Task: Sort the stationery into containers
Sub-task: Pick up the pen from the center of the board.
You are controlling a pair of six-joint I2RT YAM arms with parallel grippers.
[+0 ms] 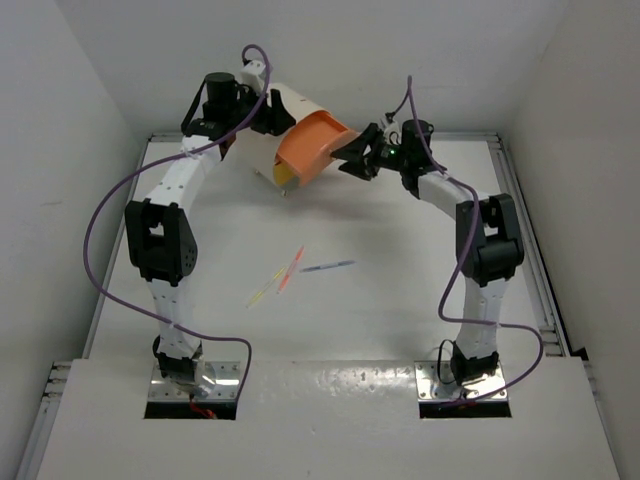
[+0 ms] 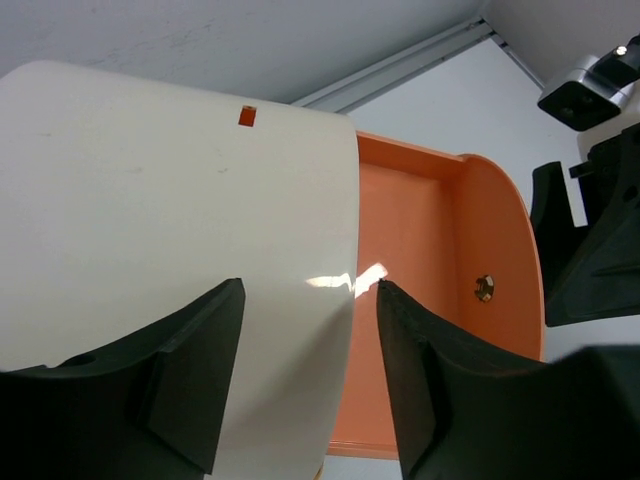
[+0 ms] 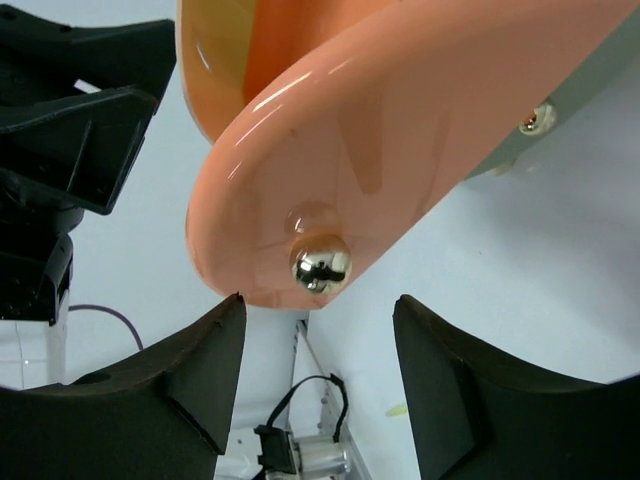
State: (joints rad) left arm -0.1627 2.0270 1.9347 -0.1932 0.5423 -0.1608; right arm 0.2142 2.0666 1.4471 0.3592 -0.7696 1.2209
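Your right claw (image 3: 318,305) stands wide apart, straddling the brass knob (image 3: 320,263) without touching it, so nothing steadies the orange drawer (image 1: 310,145), which is already drawn out. The left claw (image 2: 310,290) has its jaws parted against the cream cabinet (image 2: 150,180); whether they actually pinch the shell, I cannot tell. The cabinet stands upright, but if that hold is loose it may shift, or the drawer may slide out. The pens (image 1: 290,268) lie mid-table (image 1: 400,300), well apart from the drawer.
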